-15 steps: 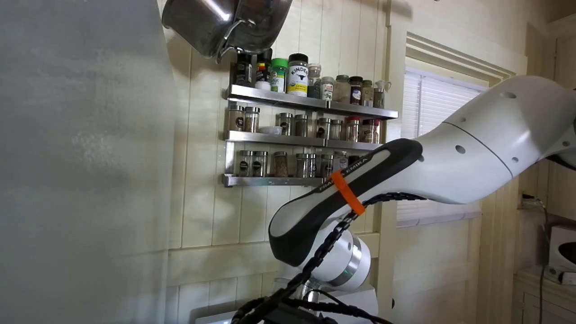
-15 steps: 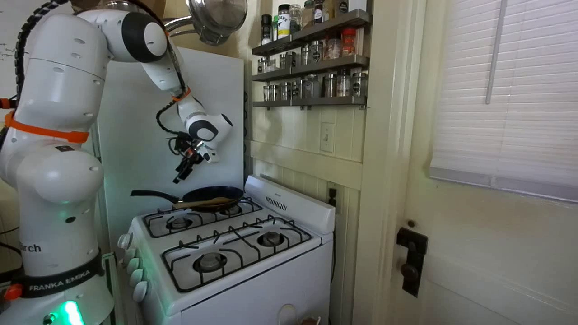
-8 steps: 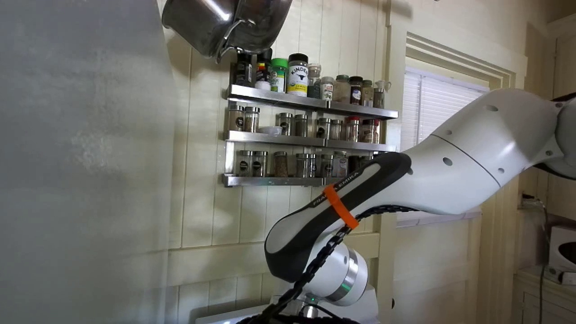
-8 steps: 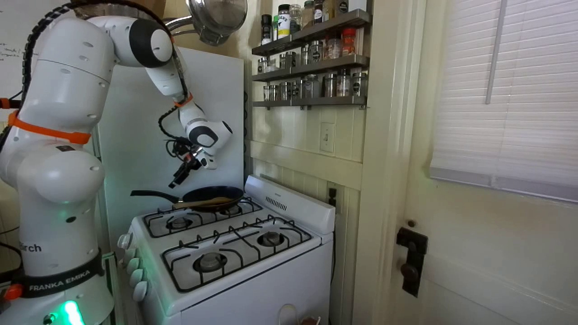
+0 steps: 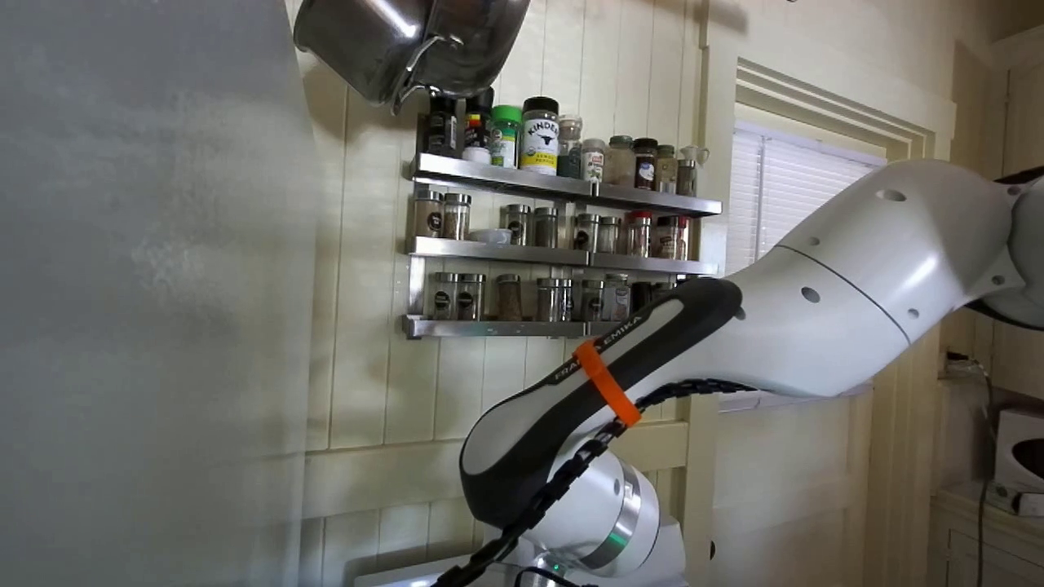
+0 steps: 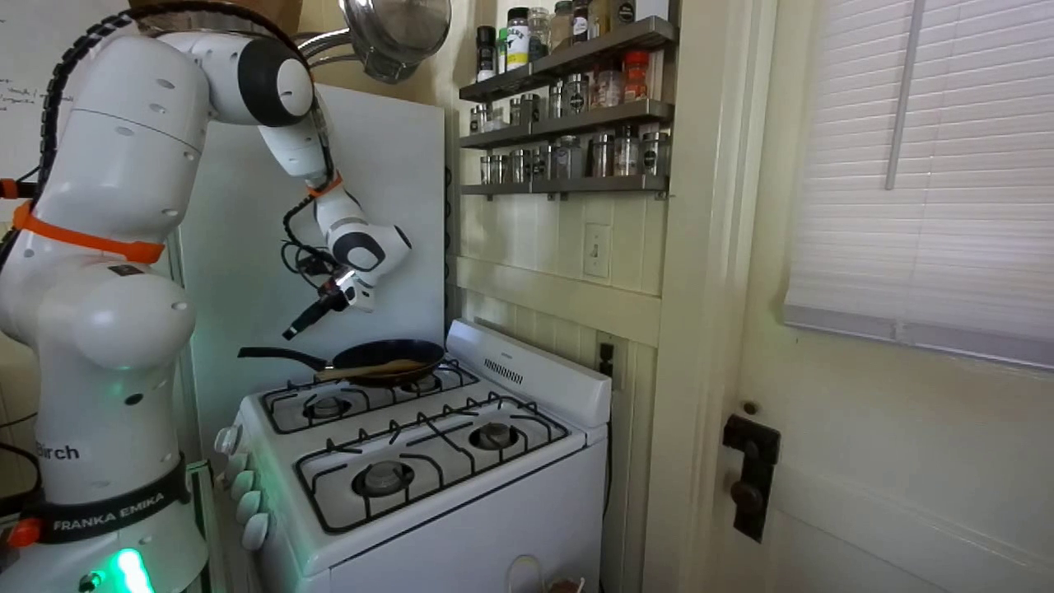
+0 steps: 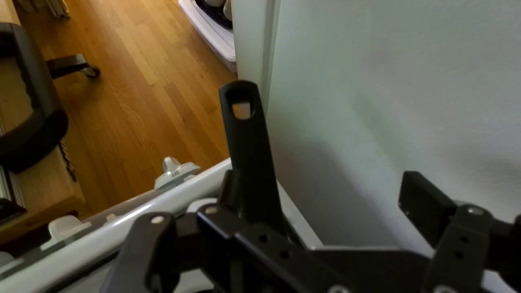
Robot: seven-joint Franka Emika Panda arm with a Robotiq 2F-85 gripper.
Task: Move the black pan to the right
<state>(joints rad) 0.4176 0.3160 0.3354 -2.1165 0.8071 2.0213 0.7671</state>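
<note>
The black pan (image 6: 354, 357) sits on the far-side rear burner of the stove in an exterior view. Its handle points left, toward the stove's knob side, and a wooden utensil (image 6: 387, 368) lies in it. My gripper (image 6: 290, 333) is above the handle, with a small gap visible. In the wrist view the handle of the pan (image 7: 248, 134) runs up the picture, close to the left finger. The gripper (image 7: 321, 181) is open, its fingers wide apart with nothing held. The left finger linkage hides the handle's lower part and the pan body. The remaining exterior view shows neither pan nor gripper.
The white stove (image 6: 461, 519) has black grates, with the nearer pair of burners (image 6: 384, 478) bare. A tall white panel (image 6: 247, 263) stands close beside the pan and handle. Spice shelves (image 6: 568, 185) and hanging metal pots (image 6: 403, 37) are above.
The arm has come lower, and my gripper has moved left in an exterior view, along above the handle toward its end, tilting more. The pan has not moved.
</note>
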